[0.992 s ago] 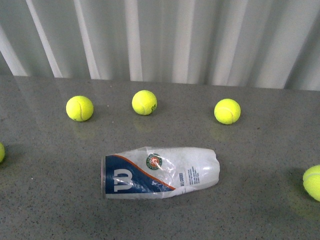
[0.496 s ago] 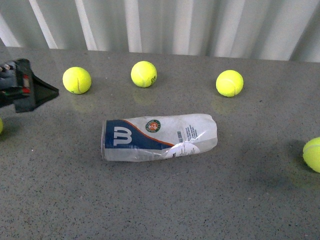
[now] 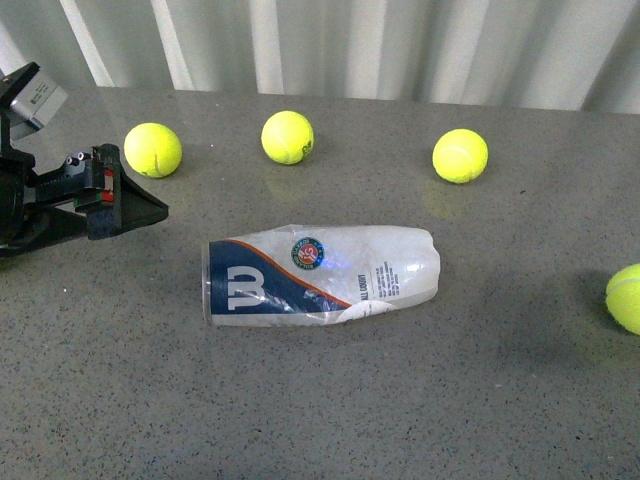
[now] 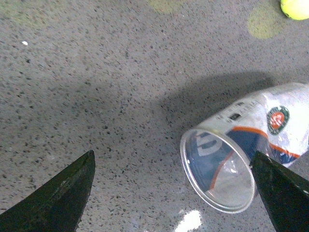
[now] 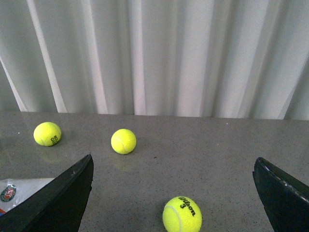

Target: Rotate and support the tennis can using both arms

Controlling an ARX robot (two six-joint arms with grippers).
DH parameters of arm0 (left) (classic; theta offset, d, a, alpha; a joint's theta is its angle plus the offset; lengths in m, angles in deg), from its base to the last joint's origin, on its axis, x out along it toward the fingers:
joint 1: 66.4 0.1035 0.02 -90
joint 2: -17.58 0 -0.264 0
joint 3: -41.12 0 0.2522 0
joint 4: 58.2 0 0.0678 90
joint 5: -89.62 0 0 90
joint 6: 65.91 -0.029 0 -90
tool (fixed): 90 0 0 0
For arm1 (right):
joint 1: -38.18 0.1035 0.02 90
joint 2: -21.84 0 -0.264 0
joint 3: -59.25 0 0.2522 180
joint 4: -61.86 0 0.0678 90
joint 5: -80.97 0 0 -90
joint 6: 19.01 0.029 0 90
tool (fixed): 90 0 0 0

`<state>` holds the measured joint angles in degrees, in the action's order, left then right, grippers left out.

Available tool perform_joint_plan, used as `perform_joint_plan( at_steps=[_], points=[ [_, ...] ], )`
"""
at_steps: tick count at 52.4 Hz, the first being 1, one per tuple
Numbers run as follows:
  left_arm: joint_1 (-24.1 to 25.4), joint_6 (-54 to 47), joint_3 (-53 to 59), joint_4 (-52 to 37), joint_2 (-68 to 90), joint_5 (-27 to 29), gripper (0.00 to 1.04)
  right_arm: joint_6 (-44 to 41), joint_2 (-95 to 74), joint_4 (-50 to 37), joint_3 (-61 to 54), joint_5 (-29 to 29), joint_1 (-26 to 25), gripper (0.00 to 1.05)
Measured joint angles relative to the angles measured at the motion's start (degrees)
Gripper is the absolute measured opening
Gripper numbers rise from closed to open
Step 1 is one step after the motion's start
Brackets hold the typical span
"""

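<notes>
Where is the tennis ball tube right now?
The tennis can lies on its side in the middle of the front view, open end toward the left gripper, in front of the middle tennis ball of the back three.

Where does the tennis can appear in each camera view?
Front view: tennis can lies sideways, centre of picture.
Left wrist view: open mouth toward the camera, beside one left end effector finger.
Right wrist view: only a sliver, beside one right end effector finger.
Shared landmark: the round emblem.
</notes>
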<state>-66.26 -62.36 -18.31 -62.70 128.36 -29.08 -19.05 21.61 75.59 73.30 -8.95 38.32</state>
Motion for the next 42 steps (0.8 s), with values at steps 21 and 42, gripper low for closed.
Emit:
perform_joint_plan(
  at_steps=[21,42],
  points=[
    [-5.6,2.3,2.0,-2.2,1.6,-2.7,0.98,0.0,0.0,0.0,0.0,0.0,0.0,0.98],
    [-9.9,12.3,3.4,-12.4,6.7,-6.0,0.98,0.0,0.0,0.0,0.0,0.0,0.0,0.98]
  ],
)
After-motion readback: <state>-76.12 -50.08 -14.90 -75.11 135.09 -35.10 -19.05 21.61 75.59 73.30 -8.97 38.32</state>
